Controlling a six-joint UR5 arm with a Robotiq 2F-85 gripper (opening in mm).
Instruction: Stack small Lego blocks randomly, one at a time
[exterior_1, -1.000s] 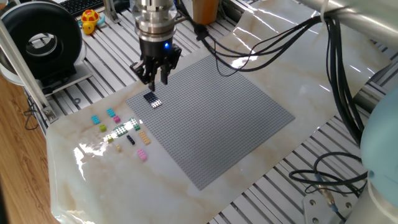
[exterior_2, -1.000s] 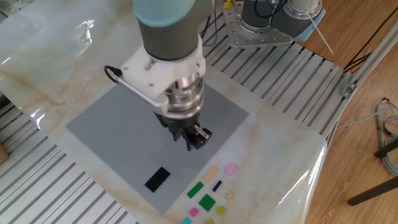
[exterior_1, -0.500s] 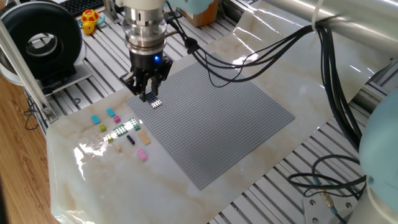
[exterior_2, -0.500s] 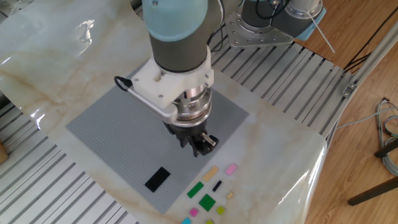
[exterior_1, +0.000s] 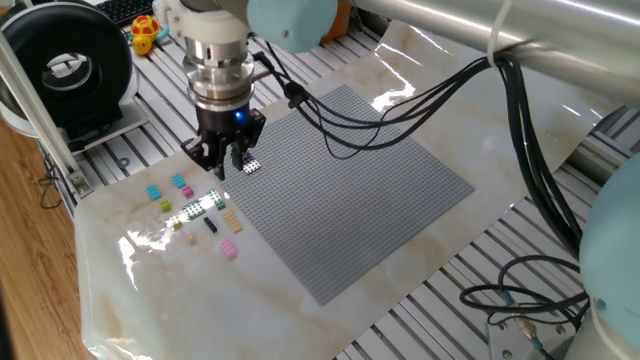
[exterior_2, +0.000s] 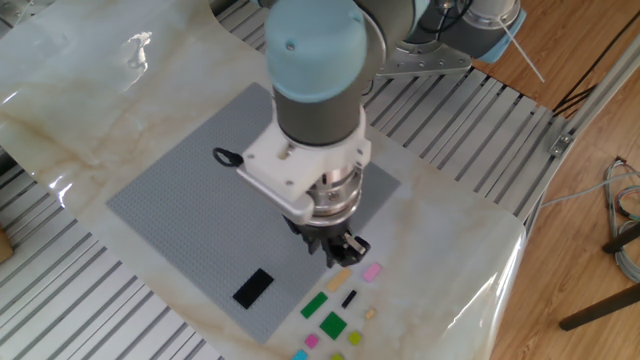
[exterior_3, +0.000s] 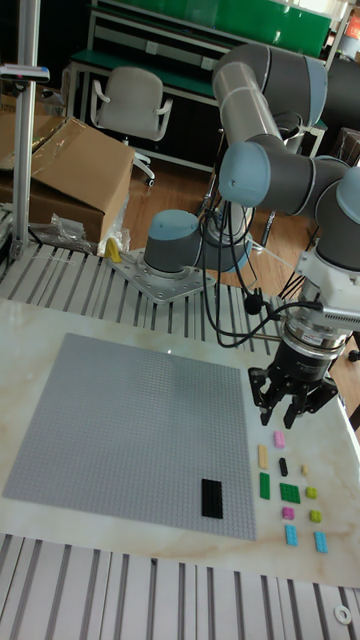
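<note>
Lego blocks (exterior_3: 288, 490) are lying scattered beside the baseplate's (exterior_3: 130, 430) right edge, long axes mostly aligned; the gripper (exterior_3: 288, 408) is hovering above them, fingers spread, empty.

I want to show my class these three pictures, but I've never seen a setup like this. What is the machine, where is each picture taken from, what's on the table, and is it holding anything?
The machine is a single robot arm ending in a three-finger gripper. All three pictures show the same moment: two cameras look down at the table from different sides, and the tall picture looks across it toward the arm's base. On the marble table lies a large grey baseplate with one black brick on it. Beside the plate sit the small Lego blocks, loose, in several colours. The gripper hovers above them with fingers apart; nothing shows between them.
</note>
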